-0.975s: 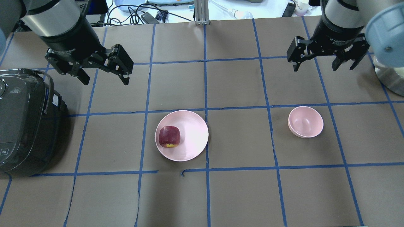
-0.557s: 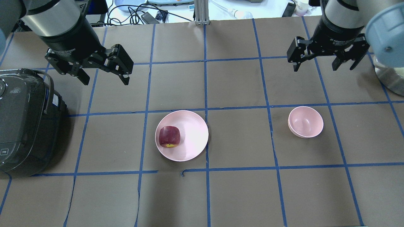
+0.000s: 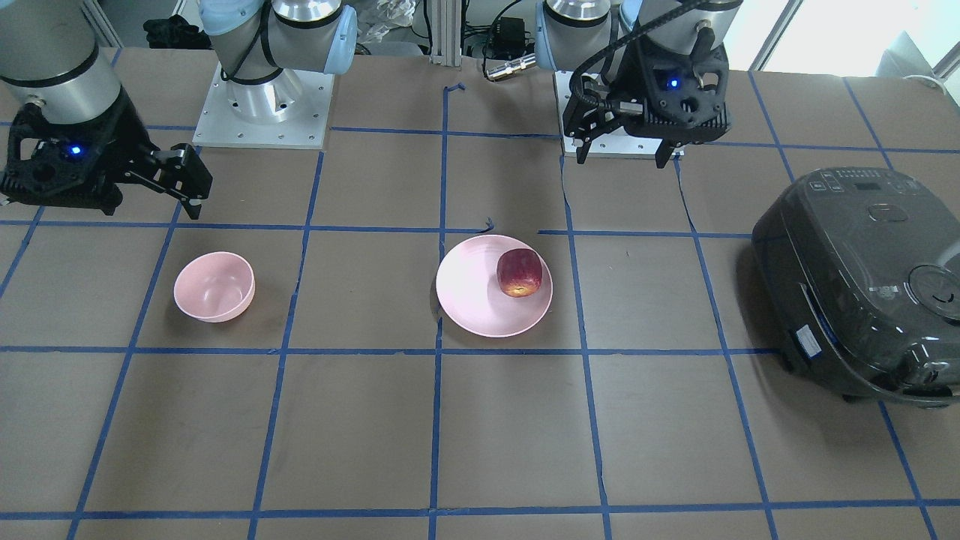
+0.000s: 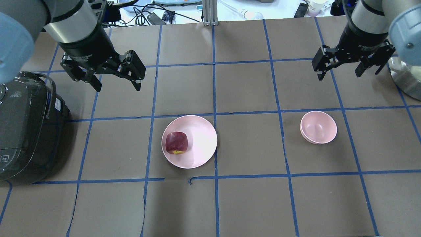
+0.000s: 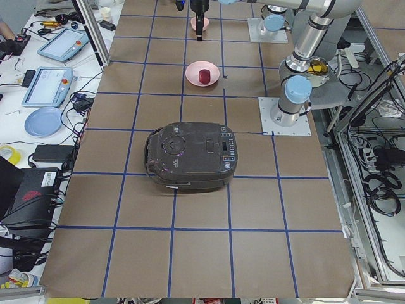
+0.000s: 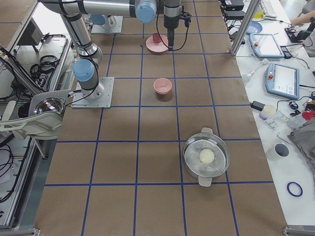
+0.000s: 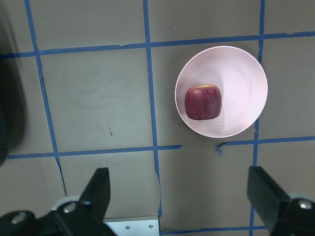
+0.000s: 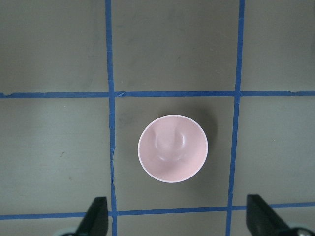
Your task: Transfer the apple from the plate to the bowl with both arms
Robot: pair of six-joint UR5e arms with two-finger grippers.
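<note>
**Transfer not yet begun**

The dark red apple (image 4: 176,142) with its yellowish patch sits on the wide, shallow pale pink plate (image 4: 200,138), near the middle of the brown, blue-taped tabletop (image 4: 250,204). The small, deep pale pink bowl (image 4: 318,128) stands empty, well apart from the plate, toward the right edge. The left fingers (image 4: 135,76) hang spread wide over the left half, gripping nothing. The right fingers (image 4: 320,65) are likewise spread and empty on the bowl's side. By my judgement every step remains: grasp of the apple, grip on the bowl, drop into the bowl.
</note>
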